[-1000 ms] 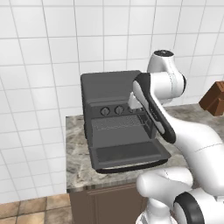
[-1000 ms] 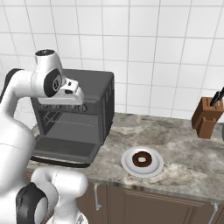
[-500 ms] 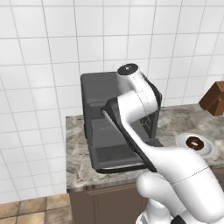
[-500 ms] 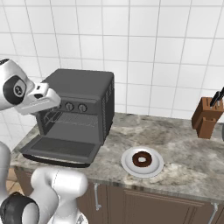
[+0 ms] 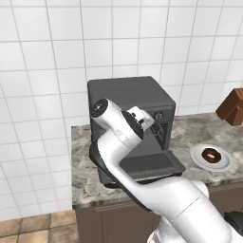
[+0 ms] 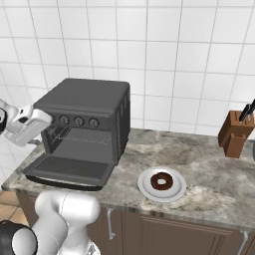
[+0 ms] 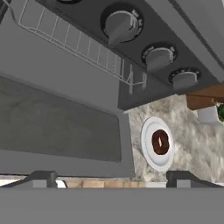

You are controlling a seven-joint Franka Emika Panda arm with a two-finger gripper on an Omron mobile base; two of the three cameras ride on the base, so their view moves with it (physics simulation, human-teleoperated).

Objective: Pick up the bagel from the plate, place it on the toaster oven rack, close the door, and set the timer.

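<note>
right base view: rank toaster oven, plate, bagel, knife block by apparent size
1. toaster oven, largest by far
2. plate
3. knife block; looks close to the plate, and it sits farther back, so this order is unsure
4. bagel, smallest

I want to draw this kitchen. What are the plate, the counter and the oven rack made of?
The plate looks like white glazed ceramic: smooth, plain, with a raised rim. The counter looks like polished stone, maybe granite, from its grey-brown speckles. The oven rack looks like bare grey metal wire: thin parallel bars. It is a rendered scene, so these are only looks.
</note>
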